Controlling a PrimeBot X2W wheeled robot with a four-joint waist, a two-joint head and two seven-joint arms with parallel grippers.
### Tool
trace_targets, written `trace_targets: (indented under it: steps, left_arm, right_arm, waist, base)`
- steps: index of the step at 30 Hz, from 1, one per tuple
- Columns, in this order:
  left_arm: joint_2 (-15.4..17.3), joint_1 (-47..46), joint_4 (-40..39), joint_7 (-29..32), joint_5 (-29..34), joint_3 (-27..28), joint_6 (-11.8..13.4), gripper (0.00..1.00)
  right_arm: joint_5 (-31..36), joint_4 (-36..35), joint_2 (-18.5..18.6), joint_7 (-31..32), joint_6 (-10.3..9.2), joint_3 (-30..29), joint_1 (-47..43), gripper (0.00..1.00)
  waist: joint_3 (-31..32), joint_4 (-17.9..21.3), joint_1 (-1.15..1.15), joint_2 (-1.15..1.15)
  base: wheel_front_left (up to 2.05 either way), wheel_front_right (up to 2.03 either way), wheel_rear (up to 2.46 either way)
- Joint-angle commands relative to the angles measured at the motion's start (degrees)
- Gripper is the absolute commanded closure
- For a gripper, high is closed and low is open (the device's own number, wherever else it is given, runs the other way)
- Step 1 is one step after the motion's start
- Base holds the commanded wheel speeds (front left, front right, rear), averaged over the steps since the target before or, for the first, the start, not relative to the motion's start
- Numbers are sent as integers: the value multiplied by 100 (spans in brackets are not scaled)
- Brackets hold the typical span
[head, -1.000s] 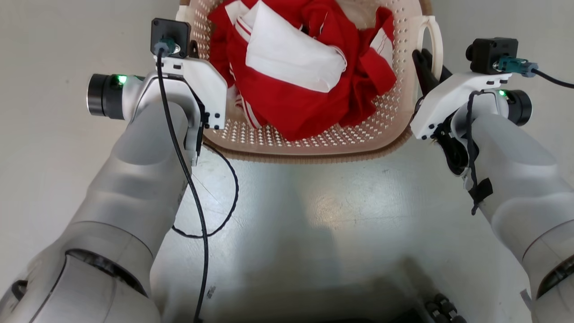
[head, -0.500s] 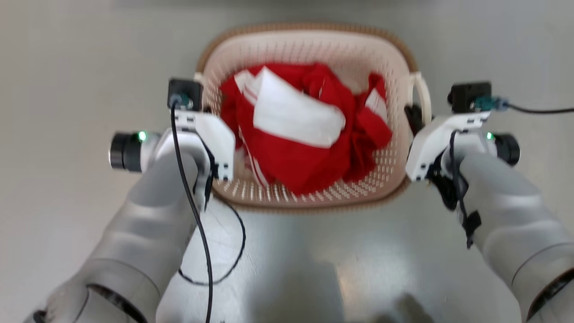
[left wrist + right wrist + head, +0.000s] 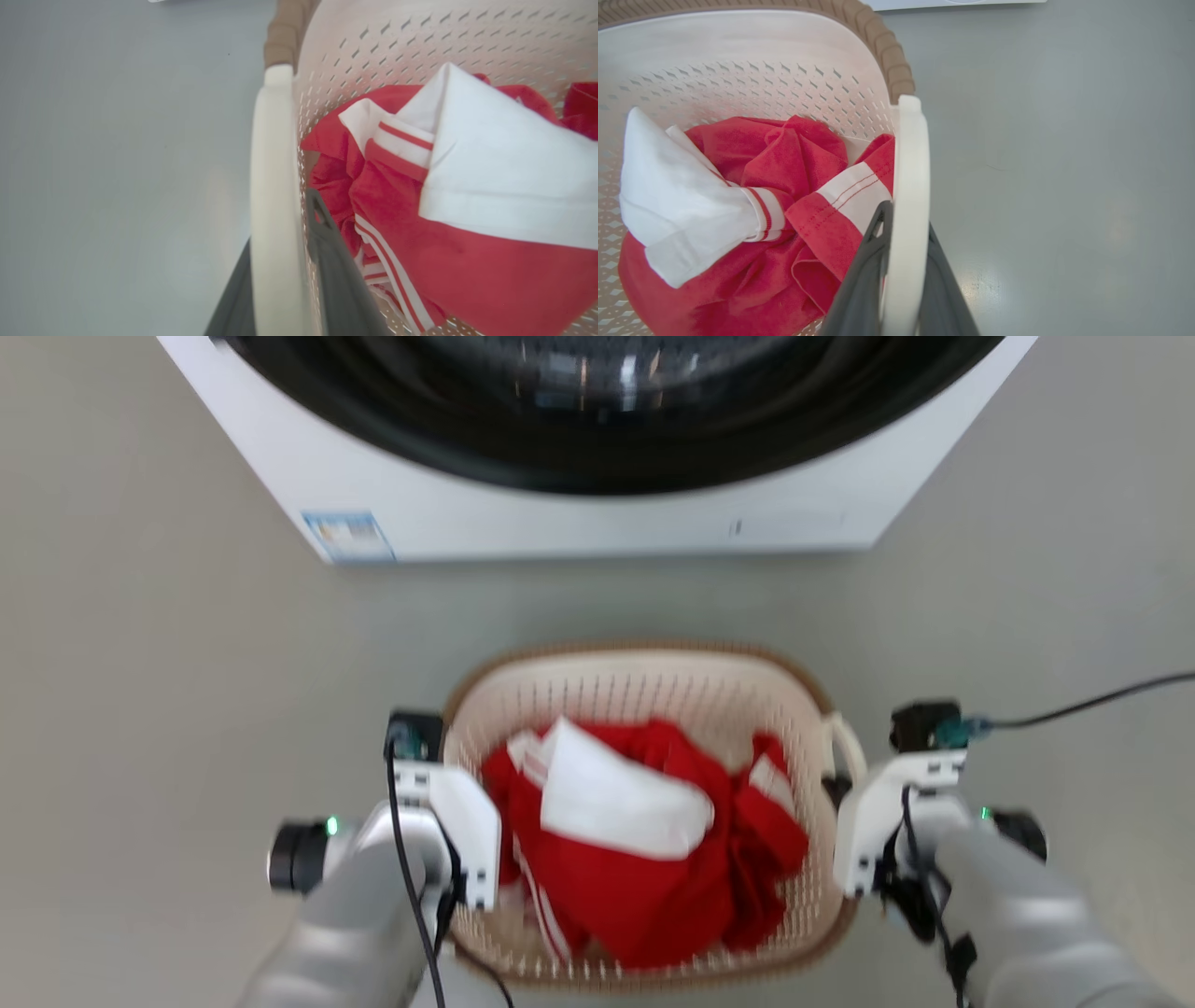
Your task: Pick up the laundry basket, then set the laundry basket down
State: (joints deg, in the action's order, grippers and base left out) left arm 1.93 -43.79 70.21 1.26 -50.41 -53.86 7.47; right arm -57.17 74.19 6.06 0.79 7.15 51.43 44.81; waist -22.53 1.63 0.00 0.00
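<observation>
Grey floor surrounds the laundry basket of red clothes; left end effector and right end effector seemingly clamp handles.

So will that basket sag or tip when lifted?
Probably stiff: the laundry basket looks moulded plastic. Likely light, holding just red-and-white clothing. Left gripper and right gripper hold opposite handles, so tipping seems unlikely.
</observation>
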Motion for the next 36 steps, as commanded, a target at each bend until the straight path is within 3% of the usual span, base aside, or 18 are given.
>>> trace_targets:
  steps: [1,8,14,23,36]
  left_arm:
    - [95,163,-26,9,-54,11,-112,100]
    - [95,746,-35,108,-339,-127,-275,100]
    - [95,1070,-14,199,-506,-223,-344,100]
    - [95,1243,36,331,-676,-379,-464,100]
    - [95,1242,11,509,-862,-602,-492,100]
  right_arm:
    - [17,-25,-13,71,34,12,-249,100]
    - [227,-24,-126,429,34,-135,-726,100]
    - [442,-24,-190,620,34,-300,-983,100]
    - [811,-24,-288,806,34,-695,-1194,100]
    - [1207,-23,-316,938,34,-1052,-1205,100]
  waist:
    - [749,41,0,0]
    - [1711,146,0,0]
    - [2170,222,0,0]
    - [2508,334,0,0]
    - [2531,385,0,0]
  base:
    - [0,0,0]
    - [0,0,0]
    - [0,0,0]
    - [0,0,0]
    - [0,0,0]
